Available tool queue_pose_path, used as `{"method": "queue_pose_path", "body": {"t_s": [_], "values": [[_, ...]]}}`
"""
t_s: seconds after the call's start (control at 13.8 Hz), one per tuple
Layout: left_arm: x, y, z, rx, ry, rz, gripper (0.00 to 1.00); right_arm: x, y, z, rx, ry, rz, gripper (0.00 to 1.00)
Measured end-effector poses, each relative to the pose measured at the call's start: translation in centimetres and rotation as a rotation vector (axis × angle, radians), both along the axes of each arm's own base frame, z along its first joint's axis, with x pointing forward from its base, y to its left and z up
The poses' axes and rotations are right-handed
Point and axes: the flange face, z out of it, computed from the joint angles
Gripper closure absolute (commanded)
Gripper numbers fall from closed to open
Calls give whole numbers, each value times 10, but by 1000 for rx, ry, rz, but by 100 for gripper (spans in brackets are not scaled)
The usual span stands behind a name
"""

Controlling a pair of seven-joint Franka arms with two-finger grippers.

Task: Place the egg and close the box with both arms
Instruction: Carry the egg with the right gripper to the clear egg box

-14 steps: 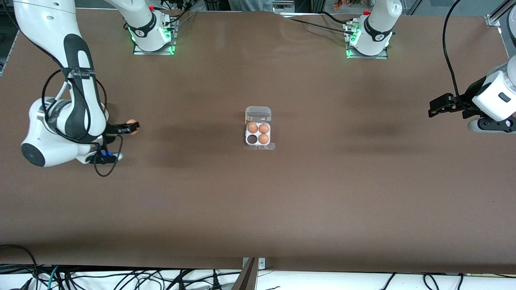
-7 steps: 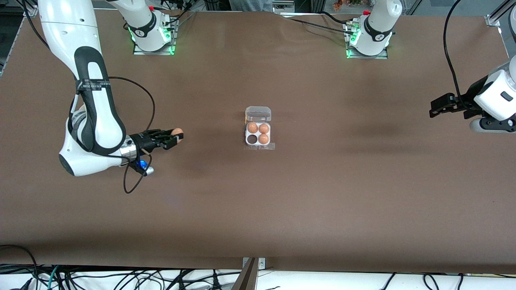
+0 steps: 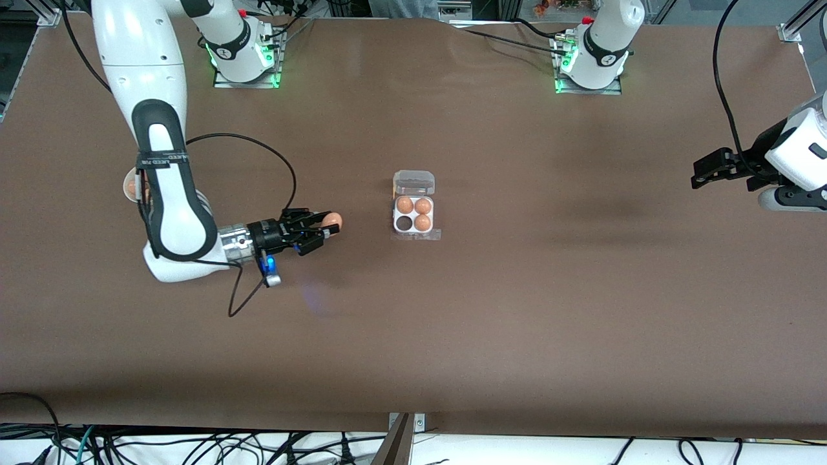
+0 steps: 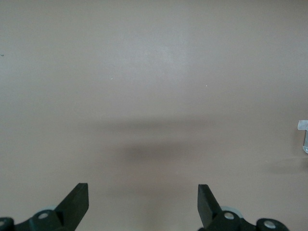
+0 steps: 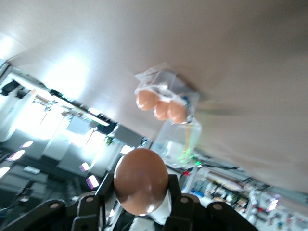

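The box [image 3: 413, 230] sits at mid-table with its clear lid [image 3: 414, 183] open. Three eggs fill its cells and the cell [image 3: 404, 223] nearest the front camera on the right arm's side is empty. My right gripper [image 3: 328, 228] is shut on the egg [image 3: 332, 221], in the air over bare table between the right arm's end and the box. In the right wrist view the egg [image 5: 141, 180] sits between the fingers, with the box [image 5: 149, 79] farther off. My left gripper [image 3: 701, 171] waits open and empty at the left arm's end; its fingers [image 4: 77, 199] stand wide apart over bare table.
A round white bowl [image 3: 129, 187] with an egg in it shows on the right arm's side of the table, mostly hidden by the right arm. Both arm bases [image 3: 245, 58] stand along the table's edge farthest from the front camera. Cables lie off the nearest edge.
My right arm has carried the egg from beside the bowl across the table toward the box. My left gripper has stayed almost still.
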Motion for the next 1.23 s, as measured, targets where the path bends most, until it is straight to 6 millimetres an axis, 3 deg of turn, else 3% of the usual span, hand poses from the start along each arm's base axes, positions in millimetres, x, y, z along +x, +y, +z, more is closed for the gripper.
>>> {"method": "queue_pose_path", "body": {"t_s": [0.51,0.79,1.23], "values": [[4,15,-9,1,16,24,0,-29,74,-30,108,124,-75,61],[6,24,-16,2,28,40,0,-42,98,-60,77,147,-108,60],[9,40,-25,2,42,66,0,-50,124,-76,-7,109,-162,60]]}}
